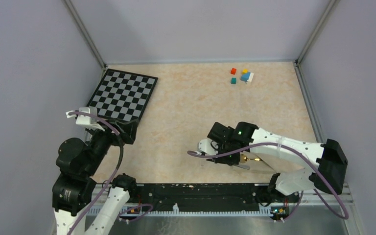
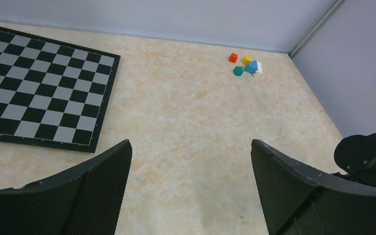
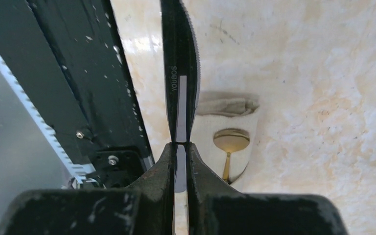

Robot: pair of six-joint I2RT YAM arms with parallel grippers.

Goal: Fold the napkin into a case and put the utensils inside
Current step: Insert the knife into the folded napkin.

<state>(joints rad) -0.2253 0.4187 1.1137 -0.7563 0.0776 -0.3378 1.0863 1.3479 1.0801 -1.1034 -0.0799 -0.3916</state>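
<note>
My right gripper (image 3: 180, 145) is shut on a slim dark knife (image 3: 178, 73) whose serrated blade points away from the fingers, low over the table beside the black base rail. Just right of the blade lies the napkin, folded into a narrow beige case (image 3: 227, 106), with a gold-headed spoon (image 3: 231, 139) resting on it. From above, the right gripper (image 1: 230, 160) hovers near the front edge and the arm covers most of the case (image 1: 267, 165). My left gripper (image 2: 191, 143) is open over bare tabletop, holding nothing, and in the top view the left gripper (image 1: 127, 131) sits by the checkerboard's near corner.
A black-and-white checkerboard (image 1: 122, 95) lies at the back left, also the checkerboard (image 2: 39, 88) in the left wrist view. Small coloured cubes (image 1: 242, 75) cluster at the back right. The black base rail (image 3: 73, 93) runs close along the knife's left. Grey walls enclose the table.
</note>
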